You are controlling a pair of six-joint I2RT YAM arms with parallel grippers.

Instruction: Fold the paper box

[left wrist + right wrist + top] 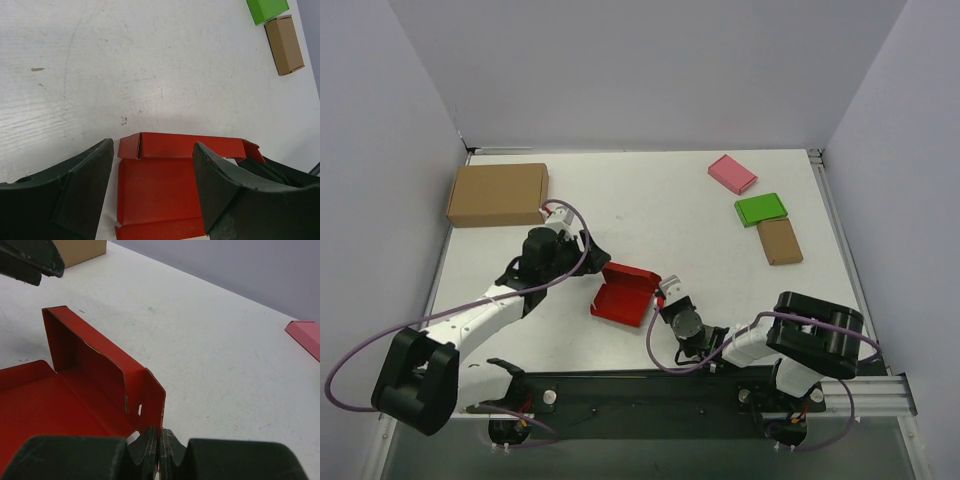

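Observation:
The paper box (pixel 625 293) is bright red and lies open on the white table, with its far wall and right end flap standing up. My right gripper (pixel 670 292) is shut on the box's right corner flap; in the right wrist view the jaws (pixel 160 434) pinch the flap's lower edge, with the box (pixel 90 385) to their left. My left gripper (pixel 592 252) hangs open just left of and above the box. In the left wrist view its fingers (pixel 85 190) straddle the red floor panel (pixel 160 185) without touching it.
A large brown carton (pixel 498 194) sits at the back left. At the back right lie a pink flat box (pixel 732 174), a green flat box (pixel 761 209) and a small brown box (pixel 779 241). Walls close the table on three sides.

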